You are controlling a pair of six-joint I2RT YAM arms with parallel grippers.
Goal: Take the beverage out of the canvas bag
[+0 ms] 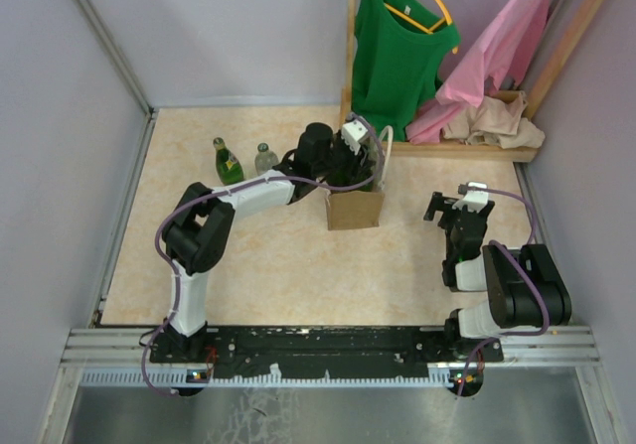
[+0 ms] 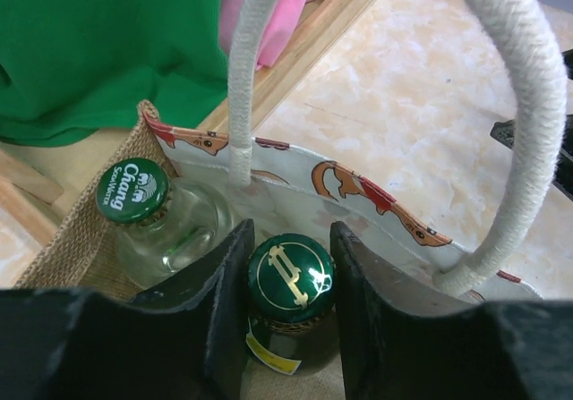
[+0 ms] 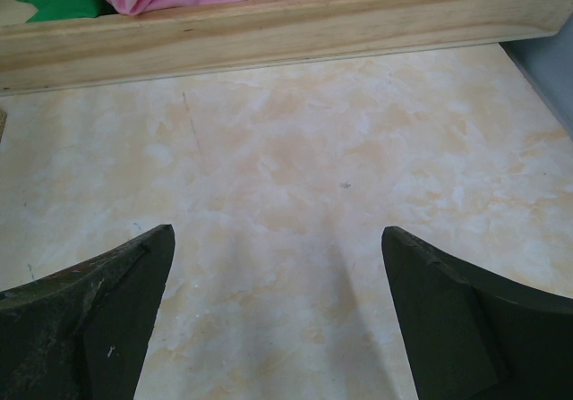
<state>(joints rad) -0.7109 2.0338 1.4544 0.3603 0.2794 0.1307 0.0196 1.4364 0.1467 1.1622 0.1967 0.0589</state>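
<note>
The canvas bag [image 1: 355, 209] stands upright mid-table, tan burlap with white looped handles [image 2: 240, 78] and a printed lining [image 2: 358, 190]. Two beverages stand inside it: a dark green bottle with a green and gold cap [image 2: 289, 276] and a clear bottle with a green Chang cap [image 2: 132, 190]. My left gripper [image 1: 348, 171] reaches down into the bag's mouth, and in the left wrist view its fingers [image 2: 291, 230] close on either side of the dark green bottle's cap. My right gripper [image 1: 452, 204] hovers over bare table to the right of the bag, open and empty [image 3: 277, 239].
A green bottle [image 1: 228, 163] and a clear bottle [image 1: 265, 157] stand on the table left of the bag. A wooden clothes rack base [image 1: 477, 149] with a green shirt [image 1: 397, 47] and pink cloth [image 1: 497, 52] lies behind; its beam [image 3: 269, 38] shows ahead of my right gripper.
</note>
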